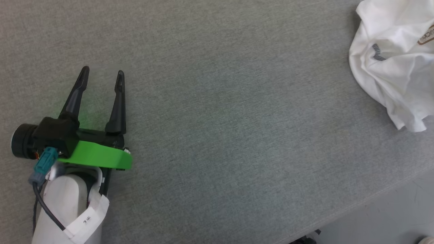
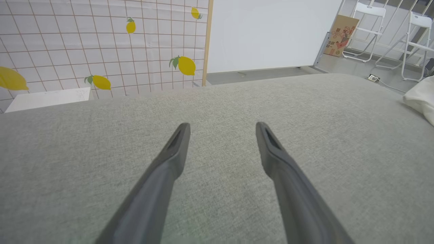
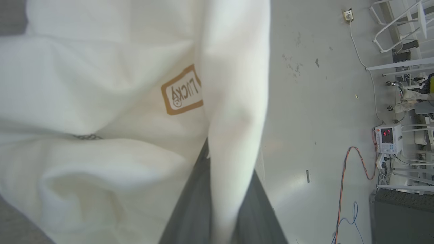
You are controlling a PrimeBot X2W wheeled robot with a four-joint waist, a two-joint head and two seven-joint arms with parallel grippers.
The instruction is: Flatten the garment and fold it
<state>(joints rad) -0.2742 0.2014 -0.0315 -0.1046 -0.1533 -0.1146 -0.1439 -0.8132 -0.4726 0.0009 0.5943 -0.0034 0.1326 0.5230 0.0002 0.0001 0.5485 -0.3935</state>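
Note:
The garment (image 1: pixel 395 64) is a crumpled white shirt at the upper right of the grey table, with a bit of dark stitching and a brown label showing. In the right wrist view a fold of the garment (image 3: pixel 234 112) runs down between the two dark fingers (image 3: pixel 190 203), and my right gripper (image 3: pixel 225 189) is shut on it; a brown "LUCKY" label sits beside the fold. My left gripper (image 1: pixel 102 75) rests open over bare table at the lower left, far from the shirt. The left wrist view shows my left gripper (image 2: pixel 222 130) with nothing between its fingers and an edge of the garment (image 2: pixel 422 98) at far right.
The grey fabric table (image 1: pixel 217 112) ends at a front edge (image 1: pixel 366 203) at the lower right, with pale floor beyond. Behind the table stand a lemon-patterned partition (image 2: pixel 101 44), a white panel and folding chairs (image 2: pixel 366 30). Cables and equipment (image 3: pixel 390 139) lie on the floor.

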